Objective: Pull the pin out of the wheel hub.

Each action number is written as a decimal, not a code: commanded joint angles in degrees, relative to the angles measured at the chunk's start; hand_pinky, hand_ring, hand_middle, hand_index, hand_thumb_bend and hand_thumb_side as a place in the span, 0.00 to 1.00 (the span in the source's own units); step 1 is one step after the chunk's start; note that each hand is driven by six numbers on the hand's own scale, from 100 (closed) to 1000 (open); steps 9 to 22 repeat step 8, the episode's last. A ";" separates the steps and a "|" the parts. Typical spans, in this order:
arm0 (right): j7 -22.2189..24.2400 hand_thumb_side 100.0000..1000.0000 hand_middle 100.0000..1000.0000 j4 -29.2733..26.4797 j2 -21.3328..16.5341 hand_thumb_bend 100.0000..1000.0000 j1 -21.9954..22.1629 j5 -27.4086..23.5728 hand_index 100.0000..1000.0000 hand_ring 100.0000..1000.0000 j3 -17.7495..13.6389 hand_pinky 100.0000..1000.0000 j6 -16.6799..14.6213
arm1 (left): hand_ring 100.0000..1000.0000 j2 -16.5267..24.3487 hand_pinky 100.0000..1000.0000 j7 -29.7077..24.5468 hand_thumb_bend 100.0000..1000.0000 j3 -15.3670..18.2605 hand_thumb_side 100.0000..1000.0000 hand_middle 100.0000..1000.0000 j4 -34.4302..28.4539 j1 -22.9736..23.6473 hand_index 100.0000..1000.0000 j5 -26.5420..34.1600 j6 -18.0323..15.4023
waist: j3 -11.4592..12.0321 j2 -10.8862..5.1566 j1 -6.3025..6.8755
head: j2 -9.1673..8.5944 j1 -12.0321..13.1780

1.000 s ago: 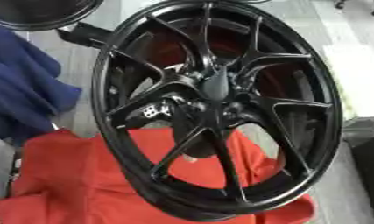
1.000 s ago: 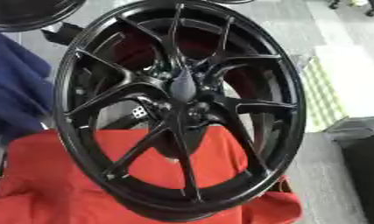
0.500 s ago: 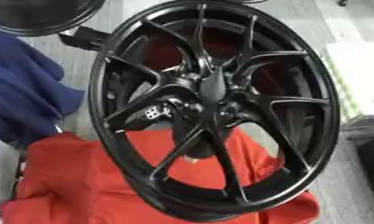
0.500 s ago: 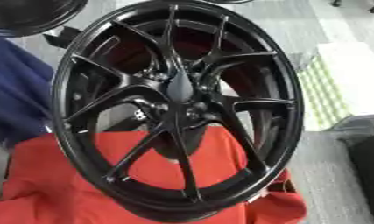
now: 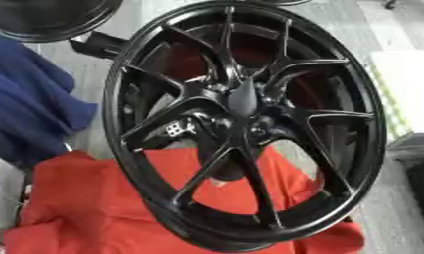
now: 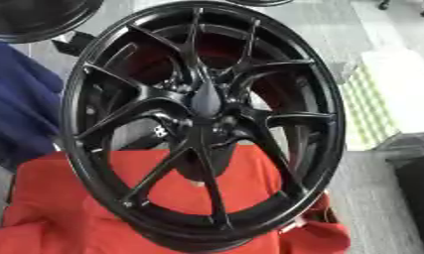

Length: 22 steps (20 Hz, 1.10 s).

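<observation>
A glossy black wheel hub [image 5: 249, 124] lies face up and slightly tilted, filling nearly all of my head camera's view, its thin paired spokes fanning out from a dark centre cap [image 5: 244, 96]. The lower rim rests on a rumpled red cloth [image 5: 85, 208] that spreads across the near edge of the grey floor [image 6: 371, 198]. Through the openings between the spokes I see more red behind the wheel, and a black mechanical shape [image 5: 176, 130] with a small white-marked patch sits just left of the centre, behind the spokes; it may be part of one of my hands, but I cannot tell, nor whether any fingers are clenched or released. I cannot make out the pin itself; a small pale spot [image 6: 196, 183] shows below the centre between two lower spokes, against the cloth. Neither of my hands shows clearly in either eye. To the left, a dark blue cloth [image 5: 28, 109] lies bunched beside the wheel, its edge meeting the red one. A second black rim [image 5: 50, 17] sits at the far left corner of the floor. At the right edge lies a pale mat with a green-striped side [image 6: 380, 104].
</observation>
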 commanded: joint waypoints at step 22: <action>-9.79 0.50 0.61 -13.95 -0.57 0.00 -6.50 -16.73 0.72 0.66 9.22 0.75 2.95 | 0.72 1.62 0.73 -0.73 0.53 -0.36 0.67 0.78 -1.56 -2.03 0.84 0.55 0.14 | 1.02 -1.58 -0.04 | -1.44 -0.94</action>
